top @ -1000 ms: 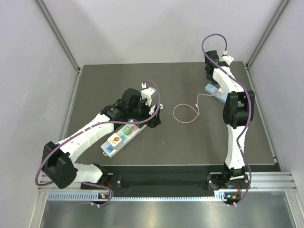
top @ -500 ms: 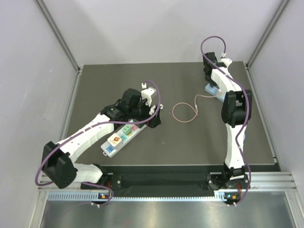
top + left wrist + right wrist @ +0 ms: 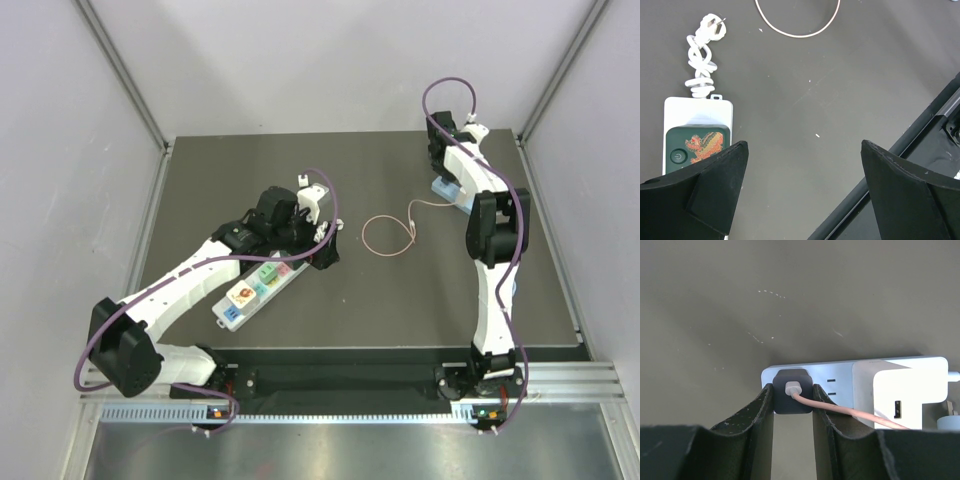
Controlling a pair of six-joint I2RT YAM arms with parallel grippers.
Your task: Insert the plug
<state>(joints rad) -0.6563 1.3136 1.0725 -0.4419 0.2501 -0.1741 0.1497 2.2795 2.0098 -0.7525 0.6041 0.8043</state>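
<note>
Overhead, on the dark table, the left gripper hangs spread wide and empty above a white power strip, whose near end 1 finger hides. At far right, the right gripper is narrowed onto the dark plug, its 2 fingers against the plug's sides. The plug sits in a pale power strip, and its pink cable runs out of frame.

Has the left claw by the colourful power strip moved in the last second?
No. The left claw holds the same spot, judged against the table's far edge and the power strip.
</note>
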